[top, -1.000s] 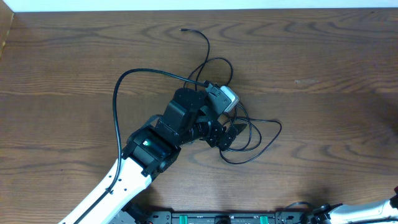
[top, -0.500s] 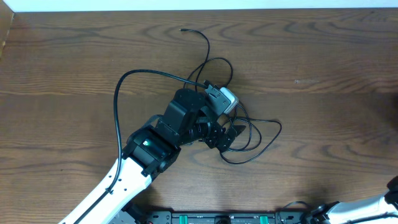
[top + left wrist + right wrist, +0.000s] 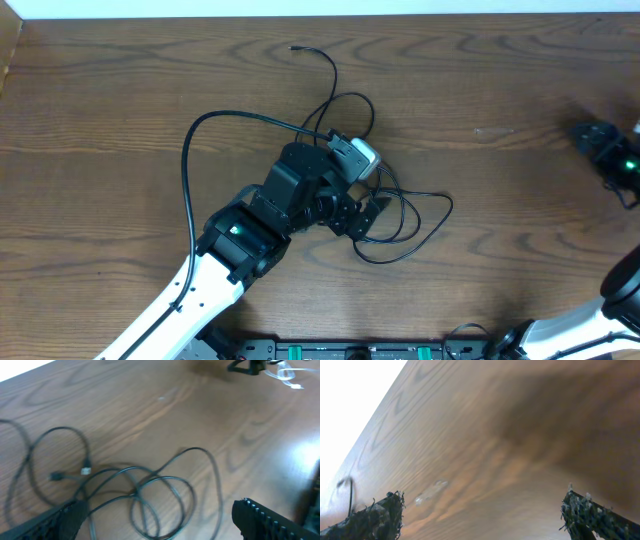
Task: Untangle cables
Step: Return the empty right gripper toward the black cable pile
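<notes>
I think the step right now is to grab one strand and ease it out of the pile. To do it well, the left tool (image 3: 159, 505) should pinch just one strand, at a spot where it lies alone or close to a loose end. It should not pinch where two strands cross, or both come up and the tangle gets tighter. It should go straight down, close softly and pull slowly away from the pile.

The left tool is wide open and holds nothing. It hangs high over the cables (image 3: 140, 492), which lie in loose loops near the middle of the desk (image 3: 120, 90). From the left wrist, the loops cross just between and in front of its two tips. Two small plug ends (image 3: 86, 470) lie a little to the left. One long black strand (image 3: 333, 72) runs off toward the far edge. All the strands look dark, so I cannot pick out a white one.

The right tool (image 3: 481, 500) is wide open too, and empty. It is off at the right side, well apart from the cables.
</notes>
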Motion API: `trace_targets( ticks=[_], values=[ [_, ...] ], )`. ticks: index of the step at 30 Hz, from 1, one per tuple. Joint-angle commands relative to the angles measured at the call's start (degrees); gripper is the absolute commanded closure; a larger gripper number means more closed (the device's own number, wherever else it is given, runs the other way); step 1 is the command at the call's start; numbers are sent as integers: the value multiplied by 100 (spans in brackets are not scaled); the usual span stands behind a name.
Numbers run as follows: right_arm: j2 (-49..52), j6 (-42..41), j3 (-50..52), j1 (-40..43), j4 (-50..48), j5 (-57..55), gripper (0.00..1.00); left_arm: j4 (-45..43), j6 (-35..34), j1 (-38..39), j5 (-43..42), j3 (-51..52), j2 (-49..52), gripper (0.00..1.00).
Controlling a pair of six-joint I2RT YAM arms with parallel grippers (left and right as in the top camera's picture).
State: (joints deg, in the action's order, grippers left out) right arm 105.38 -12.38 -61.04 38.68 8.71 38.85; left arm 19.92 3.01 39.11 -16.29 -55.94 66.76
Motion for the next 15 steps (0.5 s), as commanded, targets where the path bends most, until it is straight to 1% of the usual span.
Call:
trace_targets(
  ticks=[1,6,10,12,15],
  values=[
    [17,221,-52,-452,2,144,1,63,-7,11,765,22,22,3],
    [17,350,-52,-1071,11,227,1,74,-31,-46,1405,22,22,3],
    [17,485,-52,-1609,9,229,1,76,-181,-334,1443,22,22,3],
    [17,586,-52,-1934,7,275,1,83,-389,-597,1443,22,22,3],
    [17,769,-52,-2341,-11,450,1,105,-435,-922,1443,22,22,3]
  ],
)
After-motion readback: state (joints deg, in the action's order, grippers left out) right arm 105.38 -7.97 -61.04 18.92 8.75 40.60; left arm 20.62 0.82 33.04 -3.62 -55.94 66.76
